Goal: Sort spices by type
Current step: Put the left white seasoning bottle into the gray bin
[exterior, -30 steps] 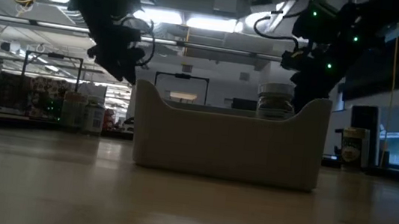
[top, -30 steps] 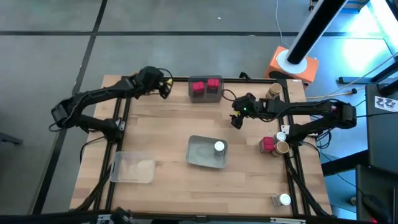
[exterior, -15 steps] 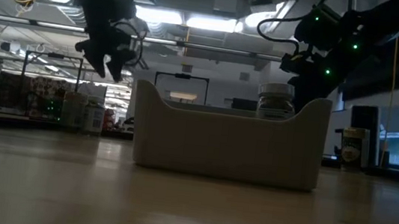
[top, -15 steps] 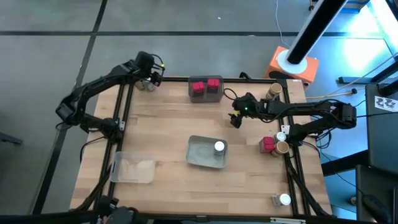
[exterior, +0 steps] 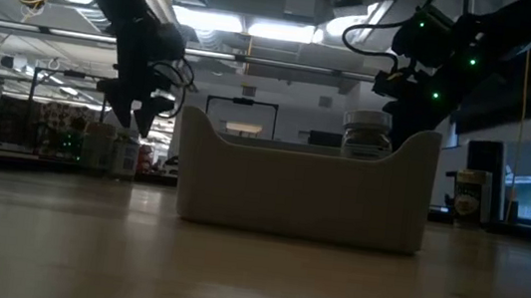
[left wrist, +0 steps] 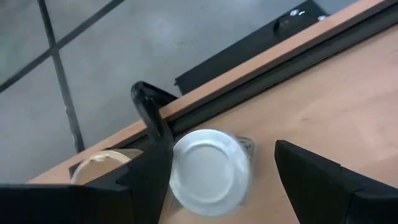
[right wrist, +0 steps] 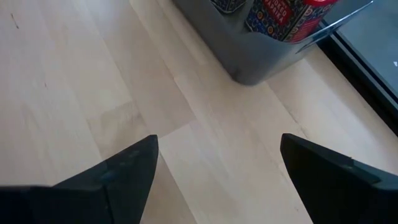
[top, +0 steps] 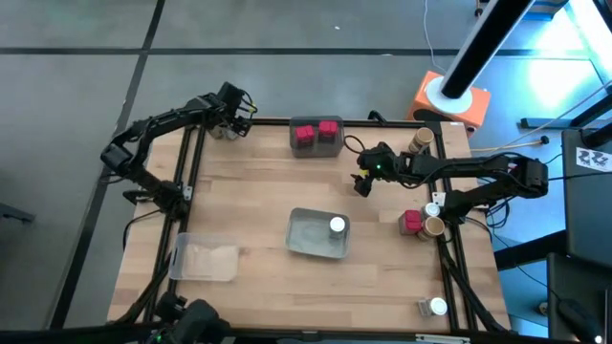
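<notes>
My left gripper (left wrist: 224,186) is open at the table's far left corner (top: 232,117). Its fingers stand on either side of a round white-topped jar (left wrist: 208,171) that rests upright on the wood. A tan-topped jar (left wrist: 102,165) stands beside it at the edge. I cannot tell whether one finger (left wrist: 152,177) touches the white-topped jar. My right gripper (top: 363,183) is open and hovers above bare wood, near the far grey tray (top: 316,143) that holds two red blocky jars (right wrist: 280,18). The middle grey tray (top: 308,239) holds one white-topped jar (top: 337,225).
A clear tray (top: 204,258) lies near the left edge. At the right edge stand a red jar (top: 412,222), a tan-topped jar (top: 433,227), another tan-topped one (top: 419,140) at the far right, and a white-topped jar (top: 437,307) at the near right. In the low view the grey tray (exterior: 306,189) fills the middle.
My left gripper has moved toward the table's far left corner and come down over the two jars there, tipping until its fingers point downward. The right arm and the jars have stayed where they were.
</notes>
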You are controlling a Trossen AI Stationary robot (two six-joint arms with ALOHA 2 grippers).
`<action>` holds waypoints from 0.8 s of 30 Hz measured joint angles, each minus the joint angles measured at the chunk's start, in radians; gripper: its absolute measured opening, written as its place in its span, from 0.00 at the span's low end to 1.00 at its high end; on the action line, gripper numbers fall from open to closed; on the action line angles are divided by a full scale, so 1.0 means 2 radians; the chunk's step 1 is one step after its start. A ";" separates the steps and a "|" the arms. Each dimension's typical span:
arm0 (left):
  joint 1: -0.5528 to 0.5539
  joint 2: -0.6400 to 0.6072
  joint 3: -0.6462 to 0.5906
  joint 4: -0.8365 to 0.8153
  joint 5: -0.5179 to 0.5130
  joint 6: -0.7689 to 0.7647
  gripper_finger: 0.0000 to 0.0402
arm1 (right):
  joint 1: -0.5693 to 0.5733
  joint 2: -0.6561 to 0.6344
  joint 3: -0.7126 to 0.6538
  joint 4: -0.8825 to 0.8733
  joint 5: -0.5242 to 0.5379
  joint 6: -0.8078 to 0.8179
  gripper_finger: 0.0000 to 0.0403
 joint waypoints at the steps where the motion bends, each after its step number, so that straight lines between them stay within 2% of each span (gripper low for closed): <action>1: 0.002 0.004 0.000 0.003 -0.002 0.003 0.66 | 0.000 0.000 0.000 0.000 0.000 0.000 0.84; 14: 0.000 0.011 0.001 0.002 -0.006 0.015 0.66 | 0.000 0.000 0.000 0.000 0.000 0.001 0.84; 24: -0.031 -0.023 -0.001 -0.019 0.007 0.017 0.66 | 0.000 0.000 0.000 0.000 0.000 0.001 0.84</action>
